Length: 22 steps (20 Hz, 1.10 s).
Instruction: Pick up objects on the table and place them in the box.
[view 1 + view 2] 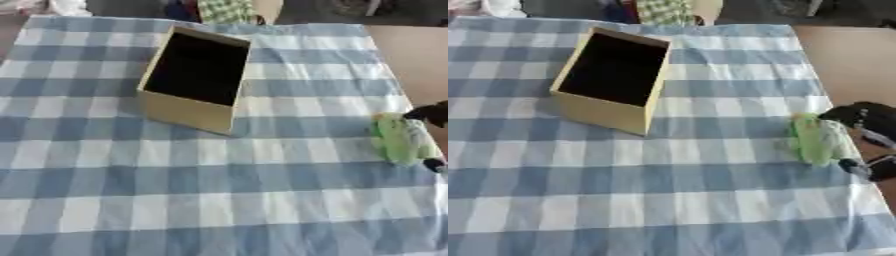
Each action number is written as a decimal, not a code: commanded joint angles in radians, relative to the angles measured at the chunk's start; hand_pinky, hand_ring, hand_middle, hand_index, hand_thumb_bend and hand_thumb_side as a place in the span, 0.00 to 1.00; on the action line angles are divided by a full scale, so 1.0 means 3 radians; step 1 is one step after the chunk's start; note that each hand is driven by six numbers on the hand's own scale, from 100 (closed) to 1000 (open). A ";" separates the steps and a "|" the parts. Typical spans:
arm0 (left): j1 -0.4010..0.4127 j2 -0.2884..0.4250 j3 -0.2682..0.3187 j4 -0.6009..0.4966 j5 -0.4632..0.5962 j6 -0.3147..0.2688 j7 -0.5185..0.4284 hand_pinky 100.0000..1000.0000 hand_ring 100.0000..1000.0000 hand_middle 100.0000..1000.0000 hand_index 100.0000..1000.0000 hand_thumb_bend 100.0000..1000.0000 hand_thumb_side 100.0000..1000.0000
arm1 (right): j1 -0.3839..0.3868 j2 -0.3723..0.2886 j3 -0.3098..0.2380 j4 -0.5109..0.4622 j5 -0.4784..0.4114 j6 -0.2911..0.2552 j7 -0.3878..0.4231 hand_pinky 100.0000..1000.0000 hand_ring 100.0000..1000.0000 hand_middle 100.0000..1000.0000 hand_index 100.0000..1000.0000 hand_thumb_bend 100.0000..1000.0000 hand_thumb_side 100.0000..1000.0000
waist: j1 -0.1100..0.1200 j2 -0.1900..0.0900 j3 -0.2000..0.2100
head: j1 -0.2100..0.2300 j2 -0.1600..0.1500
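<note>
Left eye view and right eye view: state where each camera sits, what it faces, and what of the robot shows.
Left eye view: in the head, looking down at the checked tablecloth and box; only a sliver of the right robot hand shows.
Right eye view: same head, set slightly rightward; more of that hand shows beside the green object.
Both share box, cloth and green object.

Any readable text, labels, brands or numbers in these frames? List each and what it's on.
None readable.
Box: plain tan walls, dark inside, no print visible.
Green thing by the right hand: no lettering visible.
Checked cloth: pattern only.
</note>
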 commanded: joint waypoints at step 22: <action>-0.0047 -0.0012 -0.0011 -0.0049 0.0002 0.0022 -0.0043 0.33 0.67 0.75 0.60 0.00 0.72 | -0.0216 -0.0163 0.0114 0.0112 -0.0280 -0.0130 -0.0023 0.78 0.69 0.50 0.71 0.00 0.14 | -0.0033 -0.0002 0.0034 | -0.0035 -0.0037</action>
